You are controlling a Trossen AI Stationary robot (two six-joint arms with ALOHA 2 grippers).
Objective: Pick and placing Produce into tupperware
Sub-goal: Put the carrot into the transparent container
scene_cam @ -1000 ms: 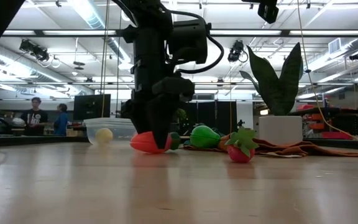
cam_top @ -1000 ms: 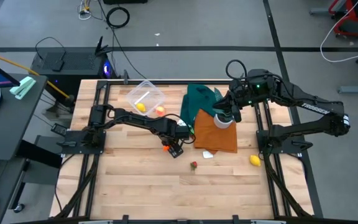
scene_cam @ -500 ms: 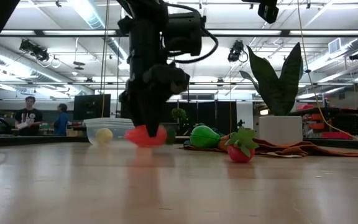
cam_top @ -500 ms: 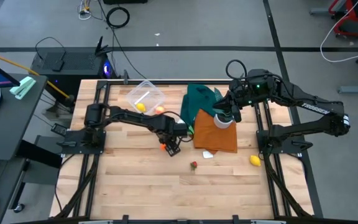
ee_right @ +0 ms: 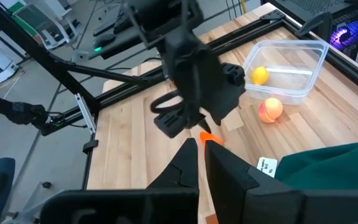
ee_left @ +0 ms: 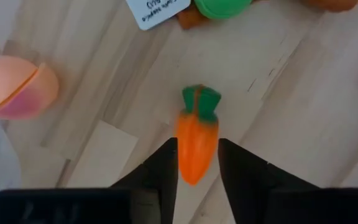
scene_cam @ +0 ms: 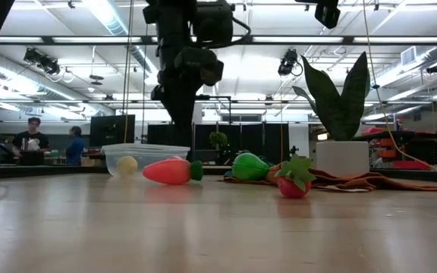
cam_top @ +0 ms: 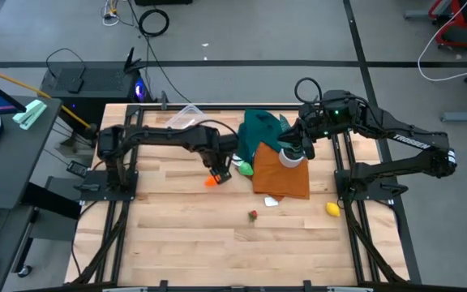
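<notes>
The left end effector hangs over the middle of the table with its fingers a little way apart and nothing between them. The carrot lies flat on the wood directly under it, clear of both fingers, its green top pointing away from the wrist. From the low view there is open air between the fingertips and the carrot. The peach sits on the table just off to one side of this end effector, and next to the peach, a little farther off, stands the tupperware with a yellow piece inside. Ahead of the fingers, beyond the carrot's top, lie the green piece and a white card, at the edge of an orange cloth. The berry is on bare wood well away from it, towards the near edge, and a second yellow piece lies farther still, by the right arm's base. The right end effector hangs over the white pot on the cloth, its fingers pressed together and gripping nothing, with the plant beside it.
</notes>
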